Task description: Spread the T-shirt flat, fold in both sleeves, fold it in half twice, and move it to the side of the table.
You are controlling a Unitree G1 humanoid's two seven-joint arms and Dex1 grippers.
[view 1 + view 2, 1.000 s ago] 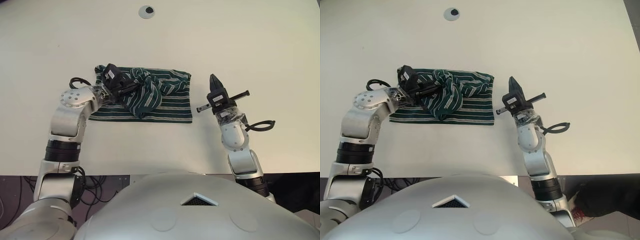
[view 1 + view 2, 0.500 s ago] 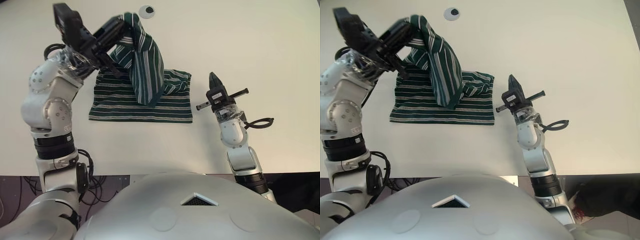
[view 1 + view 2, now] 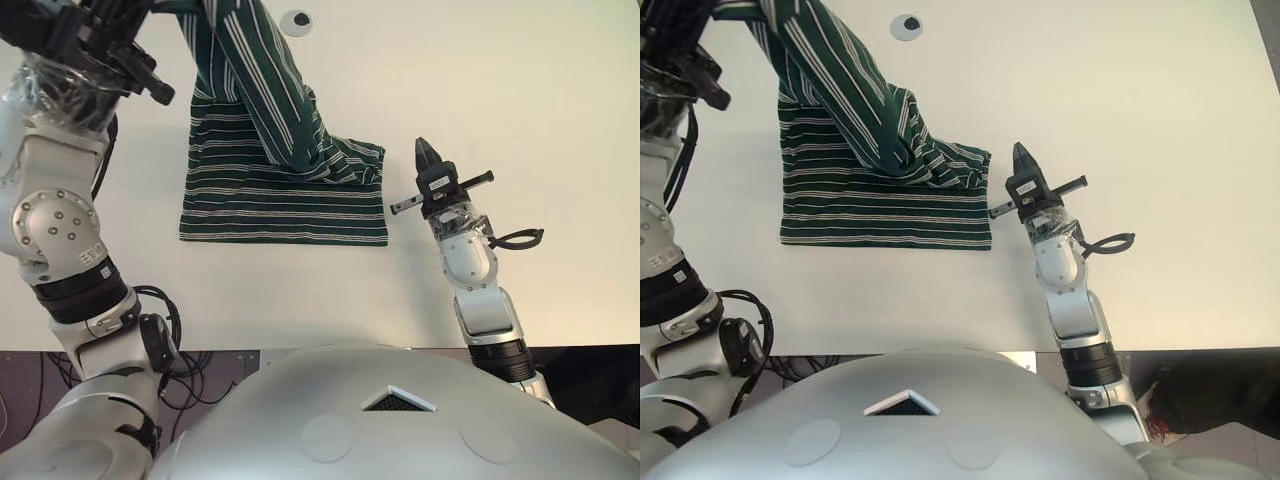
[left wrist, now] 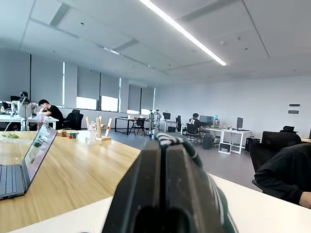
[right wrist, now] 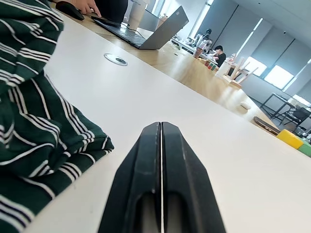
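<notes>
Left gripper [image 4: 164, 145] is clamped on a layer of the shirt [image 3: 285, 195], holding it high over the desk's [image 3: 520, 90] far-left. The rest lies left of centre. It could slip out or drag the whole shirt askew, since the right gripper [image 3: 424, 156], pinched shut and empty, pins nothing.

No legible text, number or sign anywhere. Small white label [image 3: 437, 184] on right gripper [image 3: 422, 150]: print too tiny to read.
</notes>
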